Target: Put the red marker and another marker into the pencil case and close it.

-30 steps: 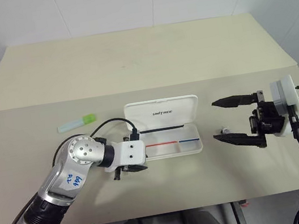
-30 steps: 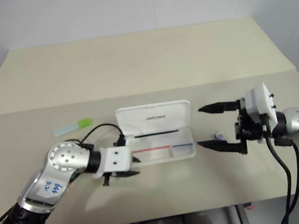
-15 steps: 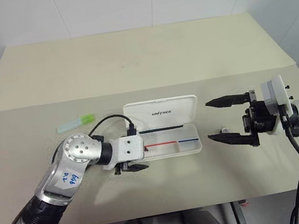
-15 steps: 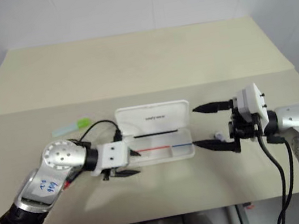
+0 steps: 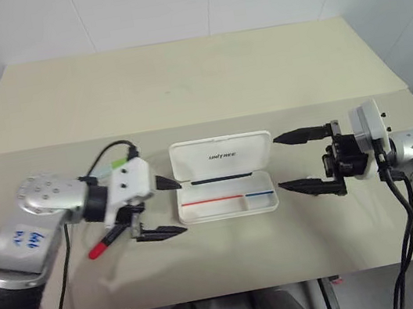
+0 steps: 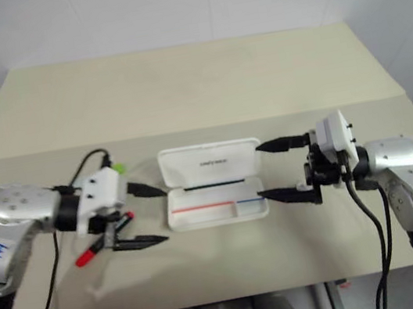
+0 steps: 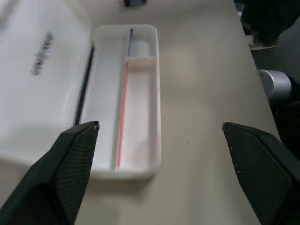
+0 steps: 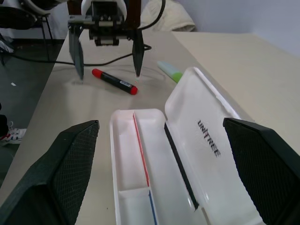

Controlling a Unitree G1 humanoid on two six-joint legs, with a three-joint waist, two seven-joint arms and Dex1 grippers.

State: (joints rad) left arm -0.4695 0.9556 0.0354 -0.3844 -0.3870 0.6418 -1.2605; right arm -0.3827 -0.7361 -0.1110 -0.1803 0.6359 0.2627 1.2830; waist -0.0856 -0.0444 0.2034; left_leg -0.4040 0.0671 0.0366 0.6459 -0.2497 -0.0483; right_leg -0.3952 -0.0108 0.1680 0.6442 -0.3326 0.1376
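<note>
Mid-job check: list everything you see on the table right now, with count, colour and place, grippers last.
pencil case: one, white, open at the table's middle, tray bare, lid raised behind
red marker: one, red, lying on the table left of the case, under the left gripper
another marker: one, pale mint with lime-green cap, on the table left of the case, farther back
table: one, beige
left gripper: one, black fingers, open, left of the case
right gripper: one, black fingers, open, right of the case
</note>
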